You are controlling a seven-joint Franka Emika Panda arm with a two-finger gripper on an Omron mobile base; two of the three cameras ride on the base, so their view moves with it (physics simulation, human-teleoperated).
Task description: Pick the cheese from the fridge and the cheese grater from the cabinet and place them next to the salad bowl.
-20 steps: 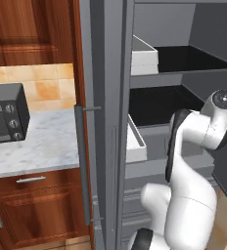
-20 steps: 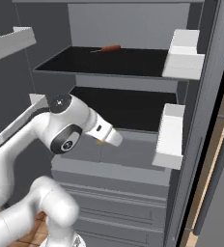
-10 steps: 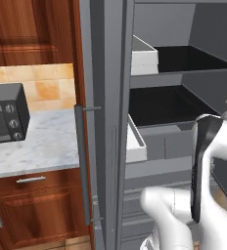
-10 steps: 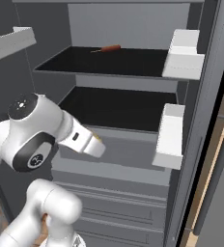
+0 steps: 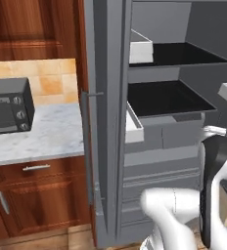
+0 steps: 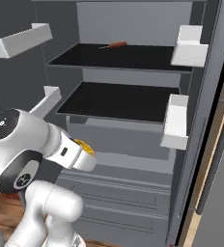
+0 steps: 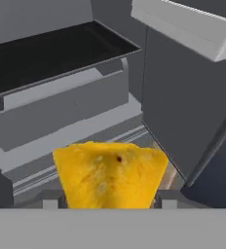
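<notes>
My fingers are closed on the cheese, one tip on each side of the wedge, which fills the gap between them. The fridge shelves lie ahead; the salad bowl's direction cannot be determined from here.

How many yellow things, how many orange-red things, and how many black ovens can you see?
Yellow: 1, the cheese, held in the claw.
Orange-red: 1, a small long thing on the top shelf of the fridge.
Black ovens: 1, the toaster oven on the counter.
Total: 3.
</notes>
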